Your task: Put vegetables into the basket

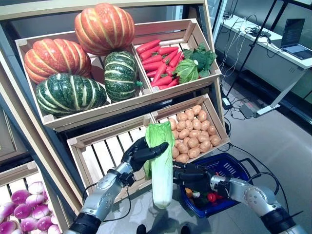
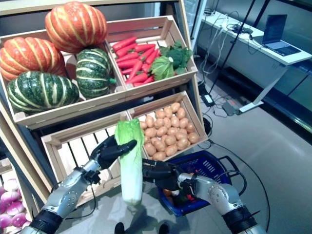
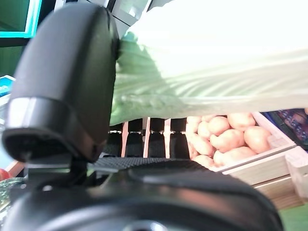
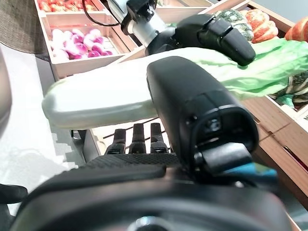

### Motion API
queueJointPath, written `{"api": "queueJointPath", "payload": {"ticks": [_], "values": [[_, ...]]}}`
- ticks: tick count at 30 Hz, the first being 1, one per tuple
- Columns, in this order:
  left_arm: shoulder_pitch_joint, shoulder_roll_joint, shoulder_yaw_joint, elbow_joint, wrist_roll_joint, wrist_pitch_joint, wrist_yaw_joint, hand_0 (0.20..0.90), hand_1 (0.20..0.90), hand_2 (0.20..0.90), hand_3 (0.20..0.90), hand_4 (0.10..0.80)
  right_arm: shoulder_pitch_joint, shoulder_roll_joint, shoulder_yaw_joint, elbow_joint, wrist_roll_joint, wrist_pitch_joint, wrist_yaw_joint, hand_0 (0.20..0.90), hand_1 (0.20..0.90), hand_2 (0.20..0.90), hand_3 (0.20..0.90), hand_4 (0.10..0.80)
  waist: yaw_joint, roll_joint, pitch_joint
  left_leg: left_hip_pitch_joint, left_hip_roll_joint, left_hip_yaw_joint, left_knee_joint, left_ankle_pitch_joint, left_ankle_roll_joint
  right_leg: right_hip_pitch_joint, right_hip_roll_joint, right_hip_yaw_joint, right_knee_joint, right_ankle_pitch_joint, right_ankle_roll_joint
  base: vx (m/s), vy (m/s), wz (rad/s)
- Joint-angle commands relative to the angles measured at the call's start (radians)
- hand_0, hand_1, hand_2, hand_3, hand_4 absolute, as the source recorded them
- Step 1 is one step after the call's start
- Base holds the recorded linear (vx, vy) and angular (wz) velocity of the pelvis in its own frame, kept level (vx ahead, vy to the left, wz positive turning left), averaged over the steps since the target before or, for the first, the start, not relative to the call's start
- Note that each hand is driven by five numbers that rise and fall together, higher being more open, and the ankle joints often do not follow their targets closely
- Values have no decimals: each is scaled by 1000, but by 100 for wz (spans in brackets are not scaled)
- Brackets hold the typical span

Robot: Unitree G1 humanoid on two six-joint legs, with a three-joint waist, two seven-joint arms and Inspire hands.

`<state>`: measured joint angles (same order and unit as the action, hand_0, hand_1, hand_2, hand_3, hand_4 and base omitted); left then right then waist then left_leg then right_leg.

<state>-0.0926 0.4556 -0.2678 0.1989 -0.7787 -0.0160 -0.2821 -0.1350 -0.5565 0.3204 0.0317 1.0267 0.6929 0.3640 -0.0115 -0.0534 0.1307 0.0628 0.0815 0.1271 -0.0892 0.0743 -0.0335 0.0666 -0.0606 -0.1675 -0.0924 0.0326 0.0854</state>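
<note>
A long napa cabbage (image 1: 161,181), white stalk down and green leaves up, hangs upright in front of the stand. My left hand (image 1: 137,154) is curled round its leafy upper part; it also shows in the left wrist view (image 3: 216,72) against my thumb (image 3: 67,86). My right hand (image 1: 195,176) reaches in from the right at the stalk's middle, fingers (image 4: 135,137) straight along the cabbage (image 4: 106,98) and thumb in front of it. The blue basket (image 1: 240,168) stands on the floor under my right forearm, with a red (image 1: 210,197), an orange and a green vegetable in it.
The wooden stand's slatted crate (image 1: 105,152) is right behind my left hand, with another crate (image 1: 214,122) beside it above the basket. A white desk with a laptop (image 1: 292,36) stands at the far right, with cables on the grey floor (image 1: 243,109).
</note>
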Motion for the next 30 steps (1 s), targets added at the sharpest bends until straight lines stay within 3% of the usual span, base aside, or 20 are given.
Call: {"api": "queueJointPath", "payload": {"ticks": [1, 13, 30], "values": [[-125, -11, 10, -35, -20, -89, -62, 300, 300, 300, 300, 400, -56, 8, 14, -116, 62, -27, 136, 900, 900, 900, 900, 800, 10, -23, -54, 21, 24, -44, 2, -63, -45, 24, -57, -7, 5, 23, 54, 0, 0, 0], [-101, -5, 35, 8, -4, -98, -84, 300, 300, 300, 300, 400, -33, 16, -26, -114, 109, -84, 152, 900, 900, 900, 900, 800, 10, -19, -54, 19, 25, -45, 2, -62, -46, 23, -57, -8, 5, 23, 55, 0, 0, 0], [-92, -14, 57, 57, -13, -109, -111, 300, 300, 300, 300, 400, -29, 52, -73, -115, 212, -36, 233, 900, 900, 900, 900, 800, 12, -19, -50, 18, 27, -43, 2, -65, -48, 24, -59, -15, 5, 20, 56, 0, 0, 0]]}}
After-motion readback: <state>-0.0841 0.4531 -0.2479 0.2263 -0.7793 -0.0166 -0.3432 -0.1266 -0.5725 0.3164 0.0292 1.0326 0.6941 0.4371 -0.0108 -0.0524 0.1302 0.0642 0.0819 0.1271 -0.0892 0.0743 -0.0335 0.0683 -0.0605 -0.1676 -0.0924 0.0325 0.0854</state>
